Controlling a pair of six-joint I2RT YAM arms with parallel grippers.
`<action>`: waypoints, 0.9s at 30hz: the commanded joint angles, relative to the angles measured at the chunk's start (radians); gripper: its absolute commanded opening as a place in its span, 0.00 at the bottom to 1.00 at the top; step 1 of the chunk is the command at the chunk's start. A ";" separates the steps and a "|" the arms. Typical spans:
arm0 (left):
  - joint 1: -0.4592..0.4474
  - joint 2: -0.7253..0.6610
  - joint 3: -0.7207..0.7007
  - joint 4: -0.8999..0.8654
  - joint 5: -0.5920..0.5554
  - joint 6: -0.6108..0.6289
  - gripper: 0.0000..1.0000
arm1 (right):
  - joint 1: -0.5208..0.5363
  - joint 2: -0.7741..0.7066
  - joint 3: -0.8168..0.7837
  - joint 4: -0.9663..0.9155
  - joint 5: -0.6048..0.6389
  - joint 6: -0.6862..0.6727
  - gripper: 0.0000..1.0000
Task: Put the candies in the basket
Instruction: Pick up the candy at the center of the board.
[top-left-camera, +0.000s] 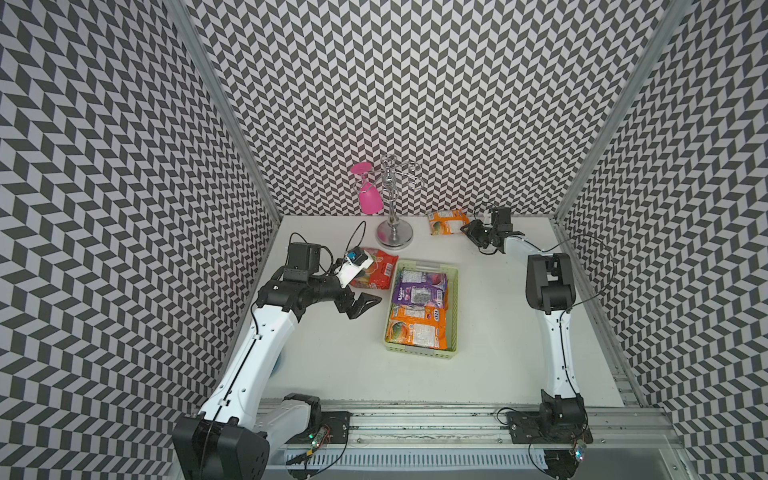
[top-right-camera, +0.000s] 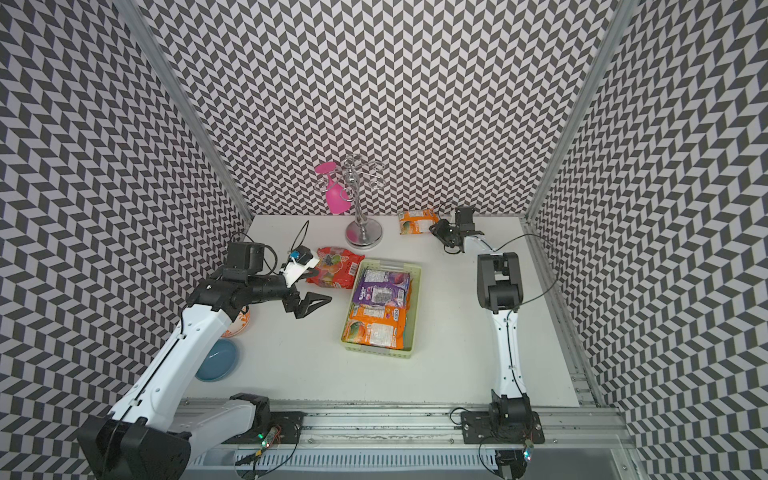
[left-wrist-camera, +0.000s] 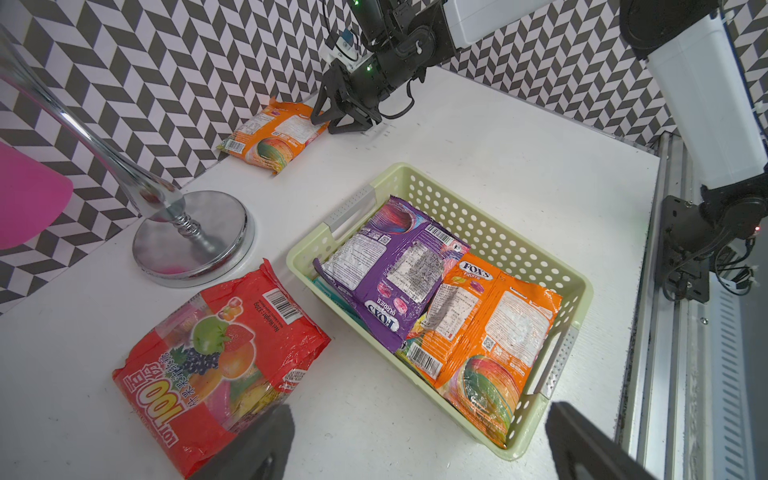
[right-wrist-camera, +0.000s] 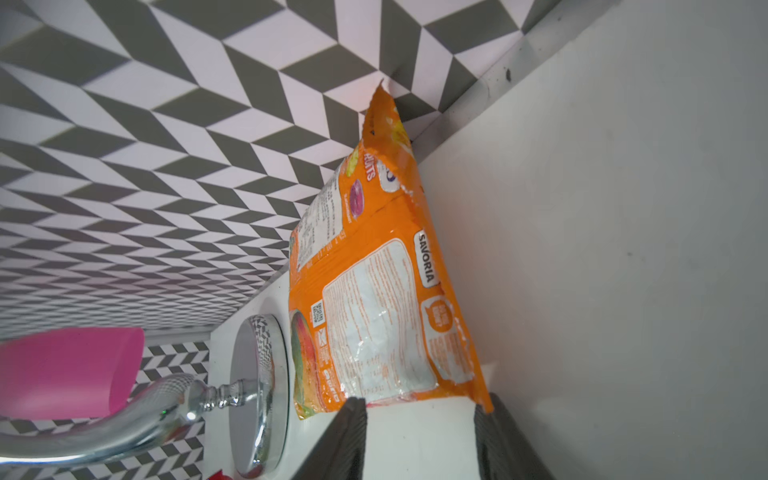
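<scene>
The left tool (top-left-camera: 368, 307) hangs spread wide beside the basket (top-left-camera: 428, 263); beyond the basket, the right tool (top-left-camera: 468, 230) flanks an orange packet (top-left-camera: 446, 222), pinch unclear.

Basket (top-left-camera: 454, 293) holds purple packet (top-left-camera: 419, 291) over orange packet (top-left-camera: 417, 331); red bag (top-left-camera: 377, 270) beside; lone orange packet (top-left-camera: 448, 222) apart

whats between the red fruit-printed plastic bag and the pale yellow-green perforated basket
Nothing: bare white table separates red bag and basket, clearest in the left wrist view.
</scene>
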 joint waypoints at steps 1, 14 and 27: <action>0.009 -0.003 -0.011 0.012 0.005 -0.007 0.99 | -0.010 0.042 0.022 0.132 -0.038 0.057 0.38; 0.009 0.001 -0.017 0.020 0.001 -0.007 0.99 | -0.010 0.064 -0.006 0.336 -0.047 0.142 0.46; -0.045 0.011 0.002 0.088 -0.193 -0.016 0.99 | -0.004 0.020 -0.010 0.430 -0.180 0.271 0.00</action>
